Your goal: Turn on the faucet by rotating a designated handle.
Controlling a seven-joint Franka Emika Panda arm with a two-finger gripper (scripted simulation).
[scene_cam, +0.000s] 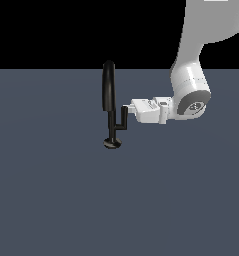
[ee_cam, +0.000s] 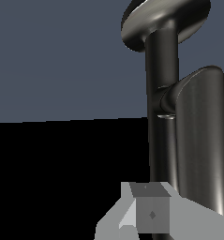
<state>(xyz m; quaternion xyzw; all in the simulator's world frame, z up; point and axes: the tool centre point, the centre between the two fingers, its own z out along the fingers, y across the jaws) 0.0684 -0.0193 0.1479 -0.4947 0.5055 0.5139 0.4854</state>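
Black faucet (scene_cam: 109, 100) stands on the tabletop (scene_cam: 51, 200); the gripper (scene_cam: 128, 108) reaches sideways against the handle (scene_cam: 123, 119) tip to push it. Whether its fingers (ee_cam: 146, 213) are apart, I cannot tell.

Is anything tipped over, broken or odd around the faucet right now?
Nothing stands out. The faucet stands upright on its disc base, undamaged, and its handle branches toward the gripper, which meets the handle's upturned tip. No spill shows on the floor.

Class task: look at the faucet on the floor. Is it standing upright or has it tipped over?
Upright. The faucet rests on its round base, stem and spout rising vertically, with the handle branching sideways toward the gripper.
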